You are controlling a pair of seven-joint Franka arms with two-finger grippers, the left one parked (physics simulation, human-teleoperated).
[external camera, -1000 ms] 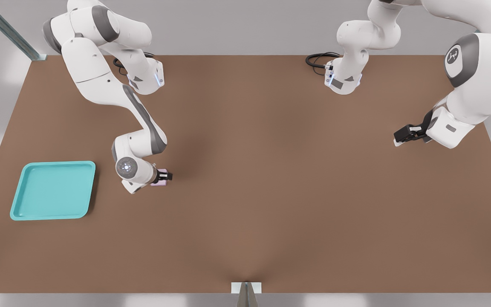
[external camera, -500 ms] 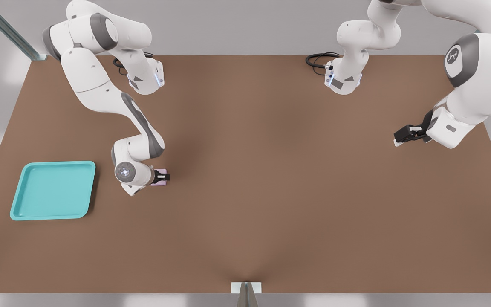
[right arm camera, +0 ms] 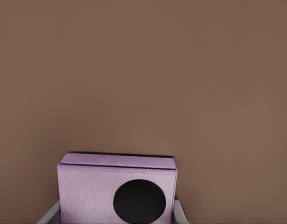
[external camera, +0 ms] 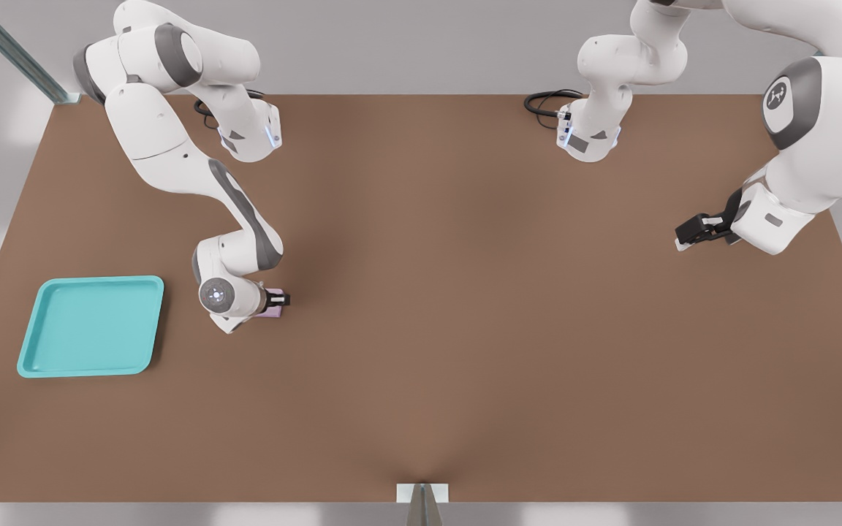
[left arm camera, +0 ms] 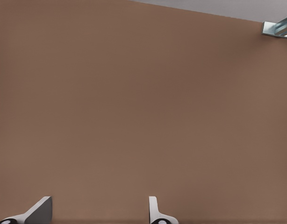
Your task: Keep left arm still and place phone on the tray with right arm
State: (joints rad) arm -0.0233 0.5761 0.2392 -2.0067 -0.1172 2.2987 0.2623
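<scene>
While the right arm [external camera: 172, 146] bends low, its pincer [external camera: 280, 299] clasps the phone [right arm camera: 116, 189].

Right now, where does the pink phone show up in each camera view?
Front view: phone is on the brown table, at the right arm's pincer, to the front view's right of the tray.
Left wrist view: not in it.
Right wrist view: phone is close up, between the fingertips.
Shared landmark: the brown table.

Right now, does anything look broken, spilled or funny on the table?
Nothing stands out. The small pale pink folded phone sits squarely between the black gripper's fingers, undamaged. The shallow turquoise plastic tray lies flat on the brown table.
</scene>
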